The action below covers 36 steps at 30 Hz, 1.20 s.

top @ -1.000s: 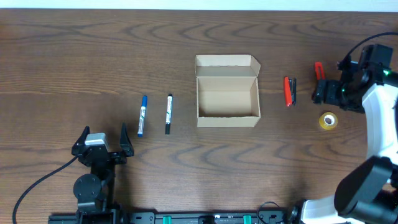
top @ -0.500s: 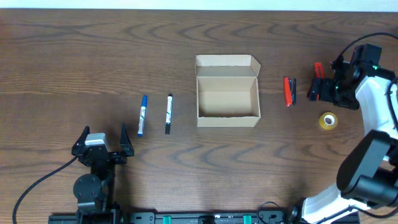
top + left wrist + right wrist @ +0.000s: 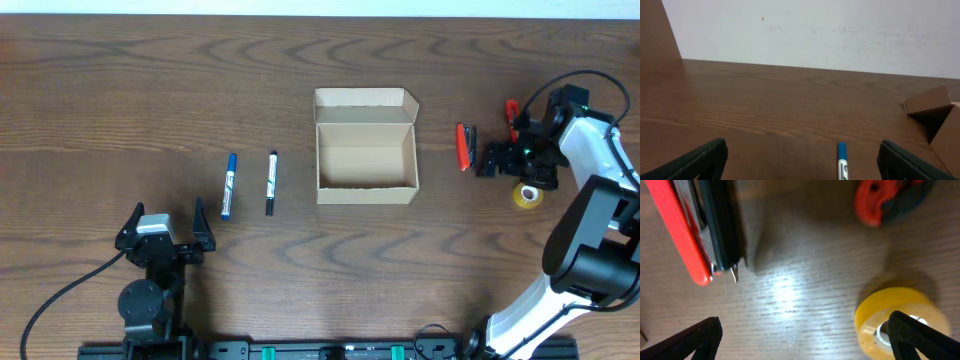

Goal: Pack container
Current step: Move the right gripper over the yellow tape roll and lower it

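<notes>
The container (image 3: 366,150), a tan cardboard box, stands open in the middle of the table with its flap lid laid back; a corner of it shows in the left wrist view (image 3: 935,107). A blue marker (image 3: 228,185) and a black marker (image 3: 271,182) lie left of it; the blue one's cap shows in the left wrist view (image 3: 842,159). A red and black stapler (image 3: 466,146) lies right of the box, also in the right wrist view (image 3: 700,230). A yellow tape roll (image 3: 528,194) lies further right (image 3: 897,317). My right gripper (image 3: 492,160) is open, low between stapler and tape (image 3: 802,335). My left gripper (image 3: 165,228) is open and empty (image 3: 800,160).
A red and black object (image 3: 513,112) lies beyond the right gripper, seen close in the right wrist view (image 3: 890,200). A white wall runs along the table's far edge (image 3: 810,30).
My right gripper has moved left and toward the front, from beside the red object to the gap between stapler and tape roll. The left arm has not moved.
</notes>
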Each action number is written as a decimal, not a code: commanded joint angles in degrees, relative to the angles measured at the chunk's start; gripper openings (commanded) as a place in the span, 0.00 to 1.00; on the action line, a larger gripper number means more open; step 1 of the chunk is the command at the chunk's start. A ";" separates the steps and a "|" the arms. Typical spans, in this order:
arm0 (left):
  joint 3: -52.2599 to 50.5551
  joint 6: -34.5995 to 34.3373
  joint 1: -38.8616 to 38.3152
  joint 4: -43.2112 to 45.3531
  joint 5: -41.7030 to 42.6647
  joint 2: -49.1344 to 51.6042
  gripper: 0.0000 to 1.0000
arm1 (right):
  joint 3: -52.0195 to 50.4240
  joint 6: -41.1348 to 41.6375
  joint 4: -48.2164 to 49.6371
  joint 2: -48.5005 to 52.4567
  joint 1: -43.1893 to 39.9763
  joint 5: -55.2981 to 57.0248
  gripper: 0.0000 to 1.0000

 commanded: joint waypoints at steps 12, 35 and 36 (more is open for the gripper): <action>-0.61 -0.20 0.20 -3.04 0.66 -0.37 0.95 | 0.37 1.70 -3.06 0.85 -0.22 7.65 0.99; -0.61 -0.20 0.20 -3.04 0.66 -0.37 0.95 | 0.15 0.66 -2.34 0.85 -0.20 9.64 0.99; -0.61 -0.20 0.20 -3.04 0.68 -0.37 0.95 | -0.04 0.66 -2.10 0.85 -0.20 9.66 0.99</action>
